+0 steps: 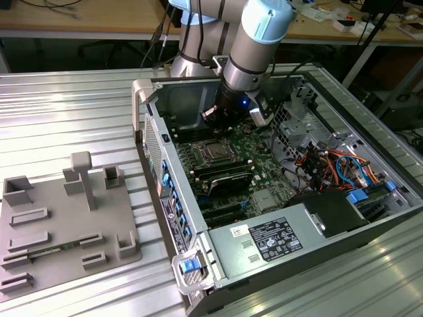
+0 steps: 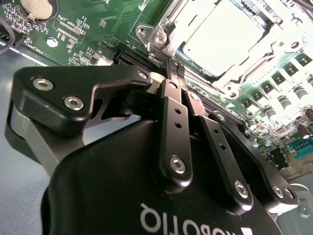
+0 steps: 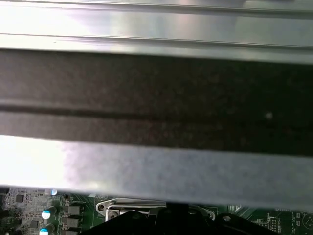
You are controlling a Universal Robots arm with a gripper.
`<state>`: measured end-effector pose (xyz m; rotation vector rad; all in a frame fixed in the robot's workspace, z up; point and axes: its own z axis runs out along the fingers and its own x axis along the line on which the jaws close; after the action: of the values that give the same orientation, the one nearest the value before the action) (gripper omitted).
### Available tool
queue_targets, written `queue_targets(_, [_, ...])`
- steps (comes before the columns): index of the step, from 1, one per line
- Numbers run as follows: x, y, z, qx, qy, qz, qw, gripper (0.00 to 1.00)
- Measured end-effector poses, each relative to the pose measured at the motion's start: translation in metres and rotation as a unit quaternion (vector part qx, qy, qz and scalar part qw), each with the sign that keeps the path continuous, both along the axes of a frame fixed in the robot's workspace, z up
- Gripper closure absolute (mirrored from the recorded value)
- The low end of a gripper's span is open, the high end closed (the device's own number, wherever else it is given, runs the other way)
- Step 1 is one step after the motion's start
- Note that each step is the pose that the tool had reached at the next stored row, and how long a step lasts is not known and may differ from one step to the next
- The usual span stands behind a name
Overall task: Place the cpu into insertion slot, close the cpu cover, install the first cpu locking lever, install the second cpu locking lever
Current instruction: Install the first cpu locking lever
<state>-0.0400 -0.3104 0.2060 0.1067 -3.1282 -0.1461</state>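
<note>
Pincer: the gripper (image 2: 176, 68) has its two black fingers pressed flat together, and nothing can be seen between them. The tips point down at the board.

Pincer to chip: in the second wrist view the fingertips sit just beside one corner of the insertion slot (image 2: 146, 32), near its silver rim. The cpu (image 2: 222, 36) lies just beyond the tips, farther along the way they point. Whether the tips touch the rim or a lever cannot be told.

Chip: it lies flat in the slot with its pale metal top facing up. In the exterior view it lies low in the middle of the board, right under the arm's wrist.

Cover: the cpu cover (image 2: 266, 46) appears to be down, framing the chip so that the top shows through the cut-out. This is a judgement from the angle.

Levers: no rod can be made out clearly along the slot's edges, so their state cannot be told.

Arm: the arm (image 1: 254, 39) reaches down into the case from its far side.

Case: the open computer case (image 1: 152, 125) holds the green motherboard (image 2: 88, 24), the black memory slots (image 1: 225, 175), the grey power supply (image 1: 264, 241) at the near end, and coloured cables on the exterior view's right.

Tray: the grey holder (image 1: 66, 218) rests on the table at the exterior view's left, well apart from the case.
</note>
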Motion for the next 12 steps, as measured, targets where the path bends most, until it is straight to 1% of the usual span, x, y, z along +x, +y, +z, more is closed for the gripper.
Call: queue_targets(12, [0.0004,-0.0011,-0.0032,0.0001,0.0000,0.000,1.00000,0.89])
